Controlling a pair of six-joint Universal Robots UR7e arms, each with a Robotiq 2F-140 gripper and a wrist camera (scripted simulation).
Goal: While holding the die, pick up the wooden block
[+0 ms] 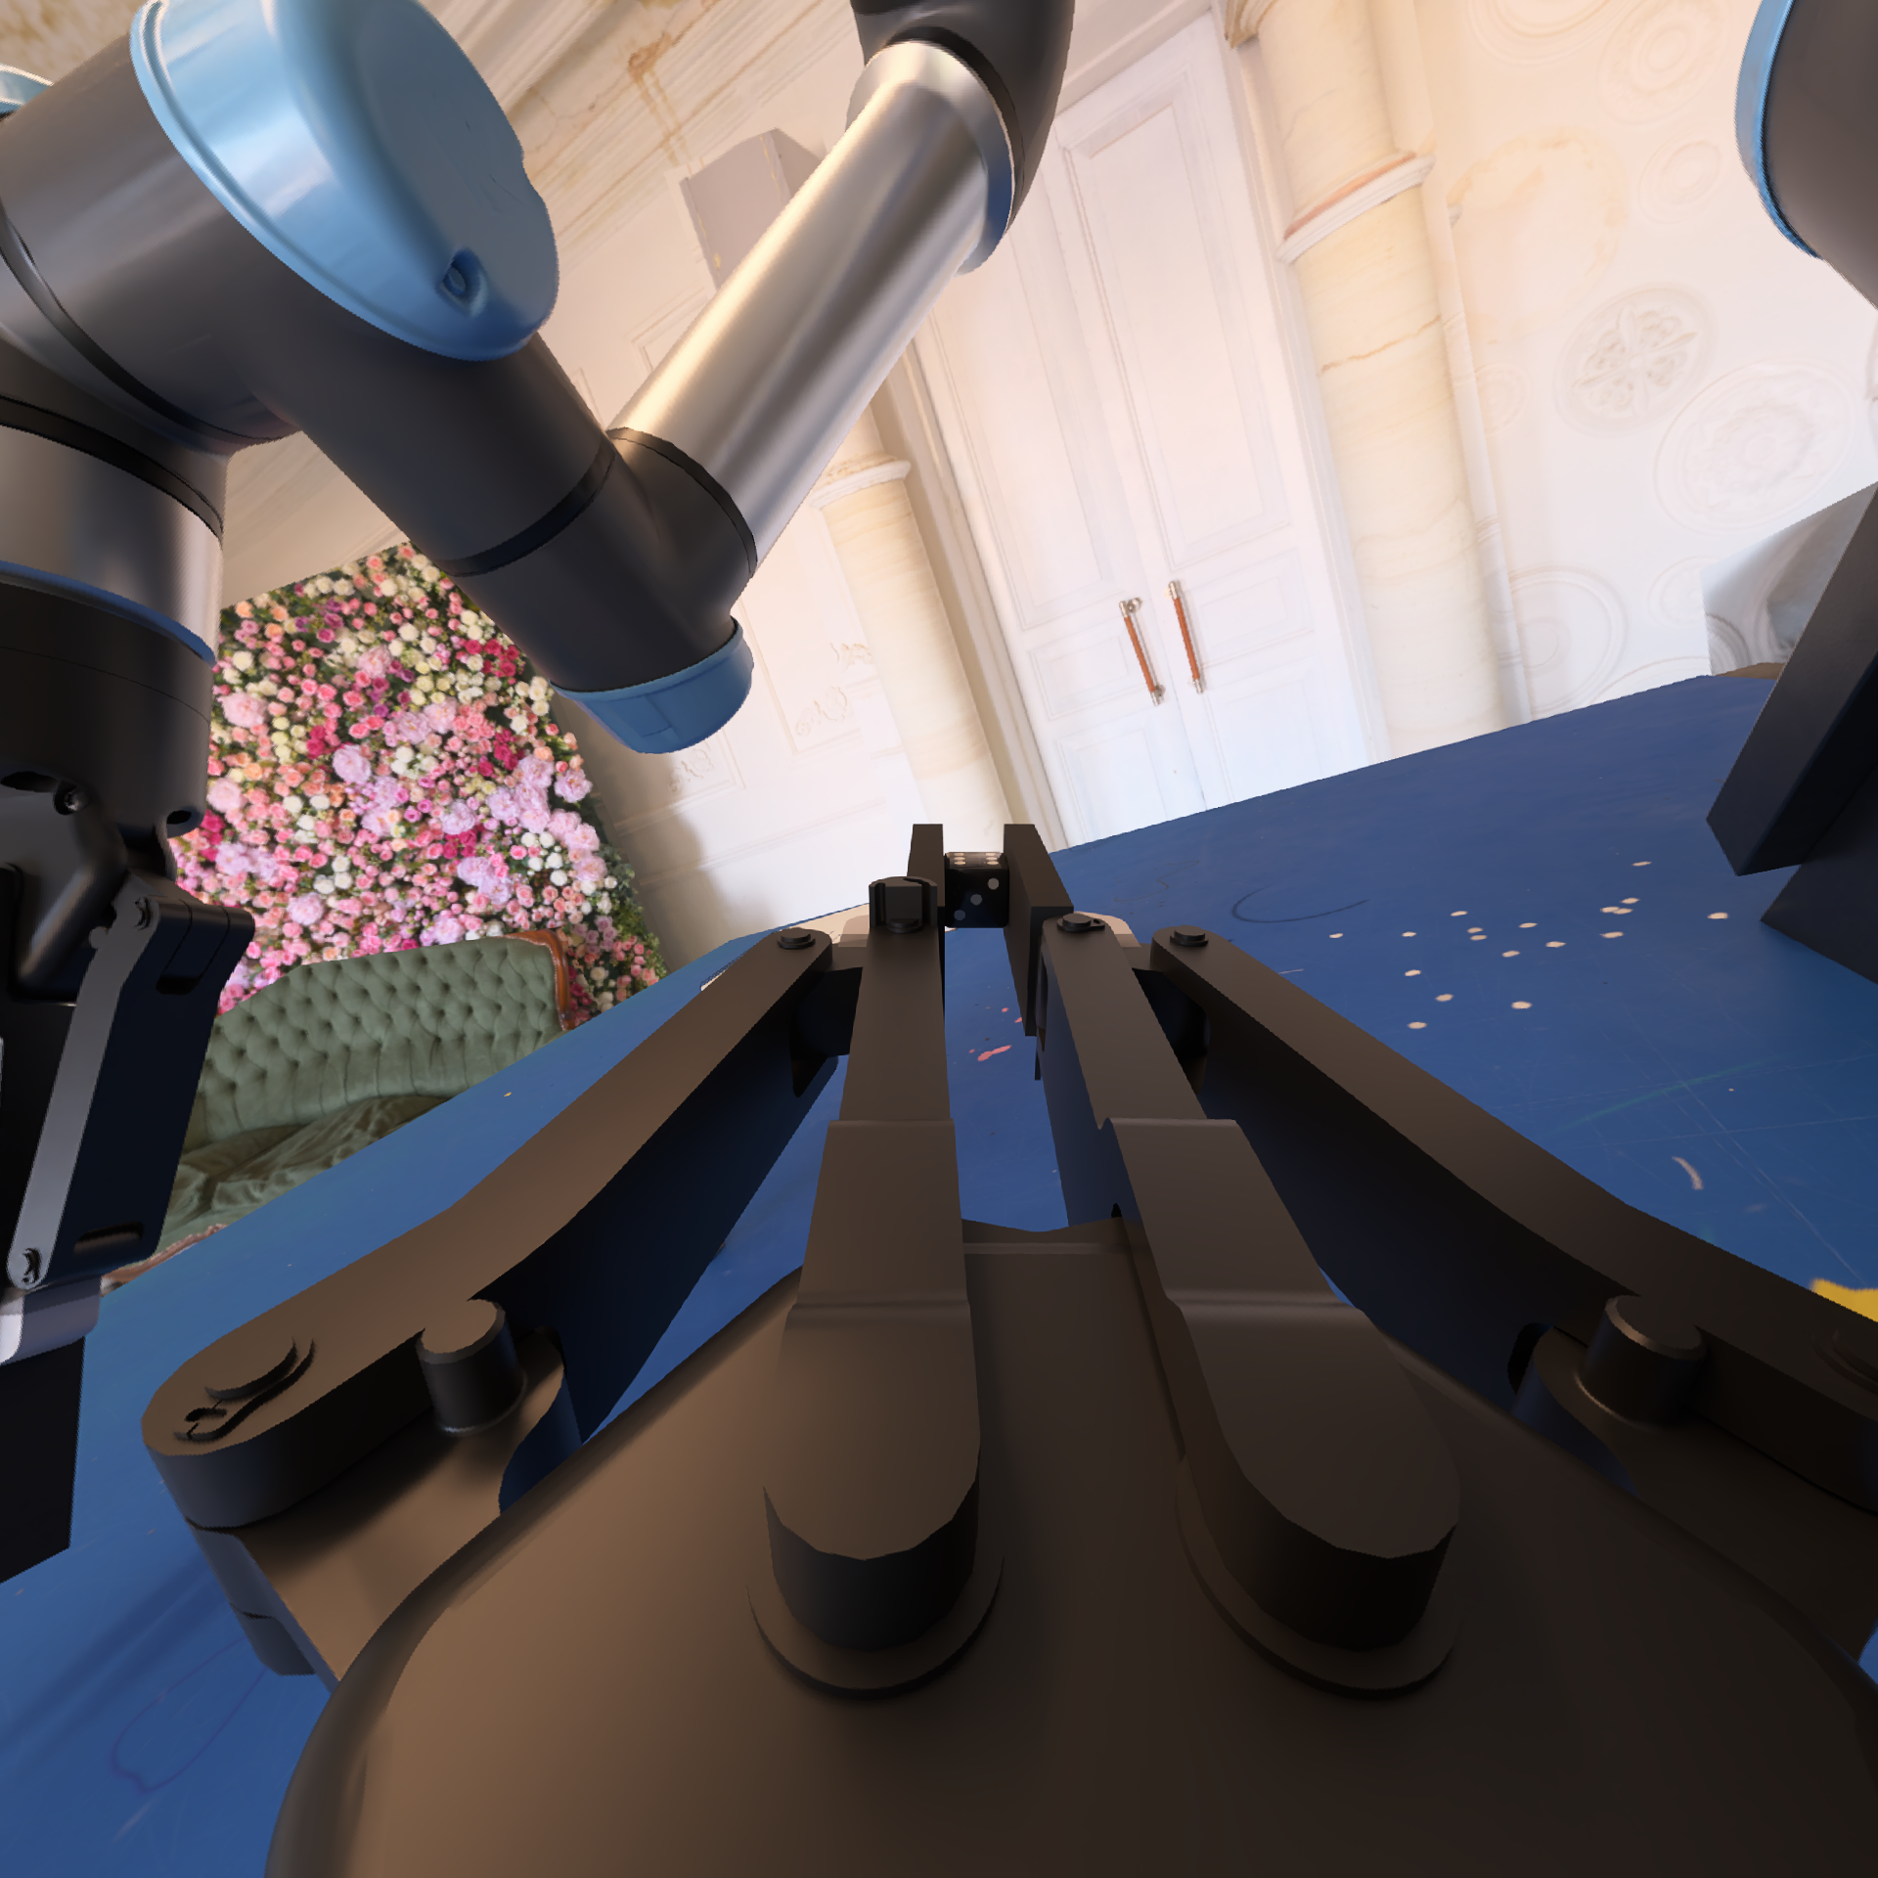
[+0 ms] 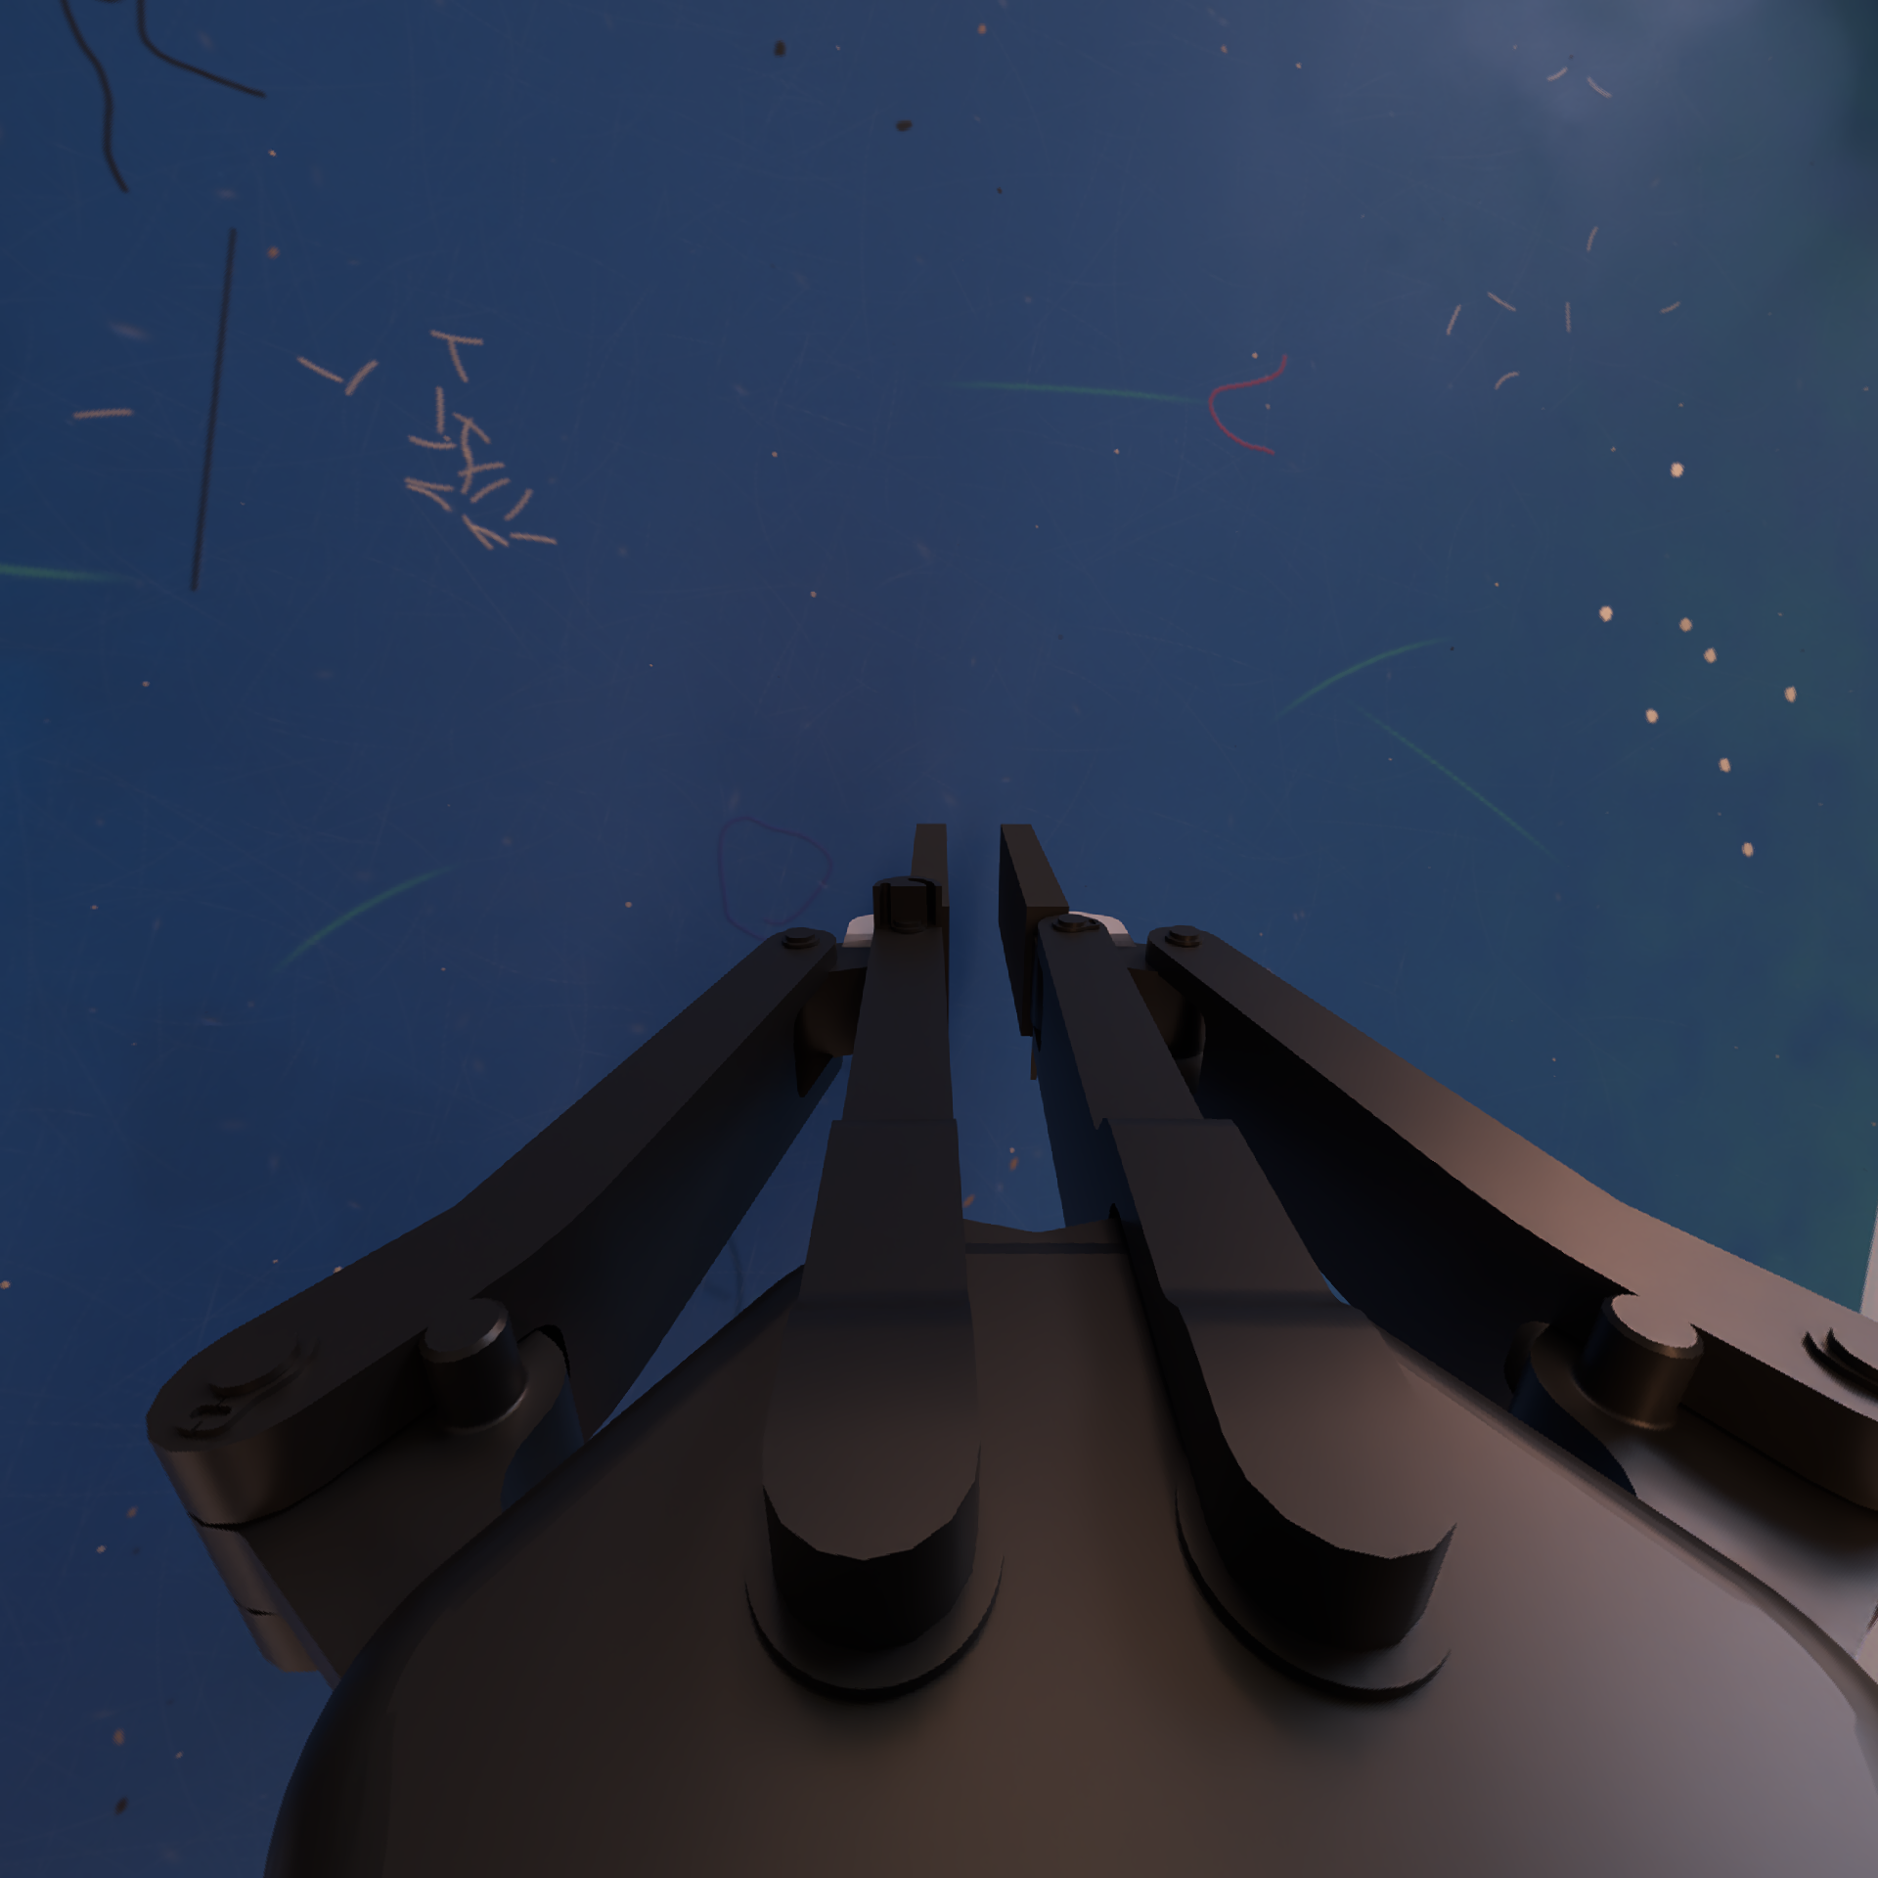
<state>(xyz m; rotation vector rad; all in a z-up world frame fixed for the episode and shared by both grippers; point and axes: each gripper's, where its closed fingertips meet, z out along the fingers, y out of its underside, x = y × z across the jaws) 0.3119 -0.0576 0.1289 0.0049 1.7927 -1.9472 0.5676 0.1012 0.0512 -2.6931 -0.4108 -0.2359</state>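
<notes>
Left hand (image 1: 976,884) is clamped on the die (image 1: 977,888), a small black cube with pale pips, pinched between the two fingertips and held above the blue counter (image 1: 1423,1067); two faces of the die show between the pads, the rest is hidden by the fingers (image 1: 1031,874); this hand looks low across the counter toward a white double door (image 1: 1159,488) with two brown handles, pale columns beside it, a wall of pink and white flowers (image 1: 396,772) at left and a green tufted sofa (image 1: 386,1016) below the flowers

Right hand (image 2: 973,864) points straight down at the counter (image 2: 915,508) from above; its fingers are drawn nearly together with only a narrow gap, and nothing shows in that gap (bare blue surface is visible through it), so it grips nothing; the counter under it is scuffed, with pale scratch marks at upper left, a thin dark line, a red squiggle (image 2: 1245,401) at upper right and scattered pale dots at right

In the left wrist view the other arm (image 1: 508,356) crosses the upper left, grey and silver with light blue caps, and part of its hand hangs at the left edge; a dark block-like base (image 1: 1809,772) stands on the counter at far right; a small yellow patch (image 1: 1852,1299) sits at the right edge, too cut off to identify

Wooden block: I cannot find it in either view
</notes>
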